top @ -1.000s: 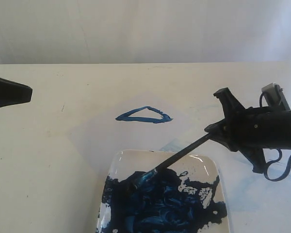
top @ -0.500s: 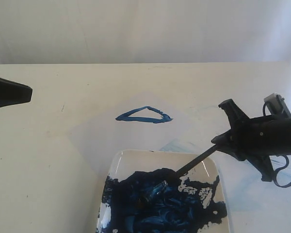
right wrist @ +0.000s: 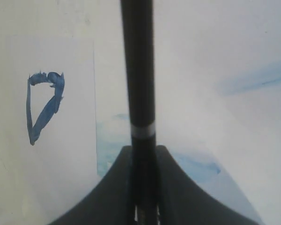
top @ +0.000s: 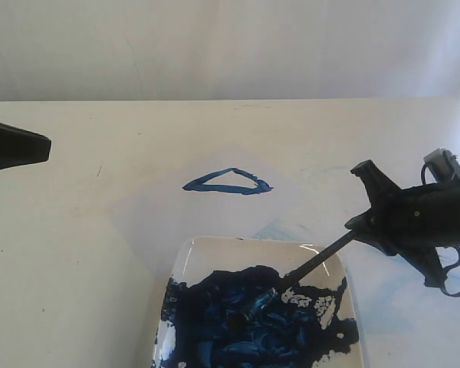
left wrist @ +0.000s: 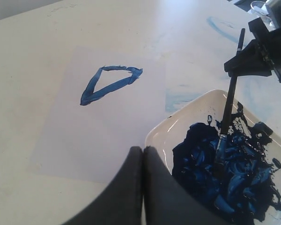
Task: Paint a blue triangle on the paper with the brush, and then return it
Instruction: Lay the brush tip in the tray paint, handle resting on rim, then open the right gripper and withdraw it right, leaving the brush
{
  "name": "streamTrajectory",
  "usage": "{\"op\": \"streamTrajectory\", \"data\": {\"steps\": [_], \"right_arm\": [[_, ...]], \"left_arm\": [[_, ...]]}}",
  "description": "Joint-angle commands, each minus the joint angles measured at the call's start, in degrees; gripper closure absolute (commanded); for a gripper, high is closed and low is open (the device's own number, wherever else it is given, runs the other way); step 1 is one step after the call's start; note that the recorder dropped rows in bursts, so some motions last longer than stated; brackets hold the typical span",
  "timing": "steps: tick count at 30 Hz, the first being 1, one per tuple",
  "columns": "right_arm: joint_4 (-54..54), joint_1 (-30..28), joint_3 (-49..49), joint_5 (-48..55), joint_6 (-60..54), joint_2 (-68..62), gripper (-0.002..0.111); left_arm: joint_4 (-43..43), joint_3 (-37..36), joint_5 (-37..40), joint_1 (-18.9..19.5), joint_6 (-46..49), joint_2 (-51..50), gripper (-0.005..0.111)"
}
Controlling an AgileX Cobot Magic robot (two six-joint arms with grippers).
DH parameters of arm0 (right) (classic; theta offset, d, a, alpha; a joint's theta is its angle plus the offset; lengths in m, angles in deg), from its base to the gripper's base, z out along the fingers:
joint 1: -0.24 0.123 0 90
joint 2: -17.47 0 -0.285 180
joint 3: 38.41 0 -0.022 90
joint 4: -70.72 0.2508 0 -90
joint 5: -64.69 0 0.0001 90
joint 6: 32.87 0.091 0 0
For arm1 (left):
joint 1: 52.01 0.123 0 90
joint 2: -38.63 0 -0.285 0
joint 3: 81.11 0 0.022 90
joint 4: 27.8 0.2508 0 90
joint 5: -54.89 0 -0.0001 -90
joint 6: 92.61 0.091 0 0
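My right end effector (top: 358, 225) is clamped on the long thin black-handled paintbrush (top: 316, 263), whose tip is sunk in thick dark-blue paint (top: 238, 322) on the glossy white plate (top: 185, 258). Just beyond the plate, the dark-blue brushstroke triangle (top: 228, 182) lies on the pale square paper sheet (top: 161, 218). My left end effector (left wrist: 143, 149), fingers together, hangs left of the plate.

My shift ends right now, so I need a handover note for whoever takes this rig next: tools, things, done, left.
Left tool: shut, holding nothing.
Right tool: shut on the brush, bristles down in the paint on the plate.
Done: the blue triangle is on the paper.
Left: release the brush, probably onto the plate, then withdraw the arm.
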Motion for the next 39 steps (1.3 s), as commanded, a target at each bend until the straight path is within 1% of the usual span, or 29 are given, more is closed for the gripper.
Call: {"op": "streamTrajectory", "data": {"steps": [1, 6, 9, 10, 11, 16, 19, 22, 25, 27, 29, 32, 35, 39], "right_arm": [[-0.5, -0.48, 0.2, -1.33, 0.01, -0.07, 0.086], [-0.64, -0.48, 0.2, -1.05, 0.01, -0.07, 0.061], [-0.64, -0.48, 0.2, -0.18, 0.01, 0.04, 0.049], [-0.64, -0.48, 0.2, -0.18, 0.01, 0.24, 0.047], [-1.22, -0.48, 0.2, -0.18, 0.01, 0.74, 0.046], [-4.38, -1.15, 0.2, -0.39, 0.01, 4.67, 0.046], [-10.28, -2.38, 0.2, 0.54, 1.15, 8.34, 0.046], [-17.98, -4.58, 0.2, 2.52, 5.77, 12.54, 0.046], [-27.2, -6.45, 0.2, 7.43, 12.38, 17.66, 0.05], [-33.47, -7.14, 0.2, 10.38, 15.55, 21.45, 0.055], [-42.11, -7.14, 0.2, 13.48, 19.56, 25.43, 0.065], [-54.53, -7.14, 0.2, 17.17, 22.12, 31.24, 0.08], [-62.37, -7.14, 0.2, 19.01, 25.46, 37.08, 0.093], [-68.99, -7.14, 0.2, 17.76, 27.06, 44.13, 0.108]], "left_arm": [[-1.75, -0.45, 0.75, -0.25, 0.01, 0.38, 0.107], [-1.75, -0.45, 0.75, -0.25, 0.11, 0.38, 0.107], [-1.75, -0.45, 0.65, -0.25, 1.02, 0.38, 0.107], [-1.75, -0.45, 0.65, -0.25, 1.02, 0.38, 0.107], [-1.75, -0.45, 0.65, -0.25, 1.02, 0.38, 0.107], [-1.75, -0.45, 0.65, -0.25, 1.02, 0.38, 0.107], [-1.75, -0.45, 0.65, -0.25, 1.02, 0.38, 0.107], [-1.75, -0.45, 0.65, -0.25, 1.02, 0.38, 0.107], [-2.17, -0.45, 0.65, -0.25, 1.03, 0.38, 0.107], [-2.64, -0.45, 0.65, -0.25, 1.03, 0.38, 0.107], [-2.92, -0.45, 0.65, -0.25, 1.03, 0.38, 0.107], [-3.06, -0.45, 0.65, -0.25, 1.03, 0.38, 0.107], [-3.32, -0.45, 0.65, -0.25, 1.03, 0.38, 0.107], [-3.42, -0.45, -0.49, -0.25, 2.43, 0.38, 0.107]]}}
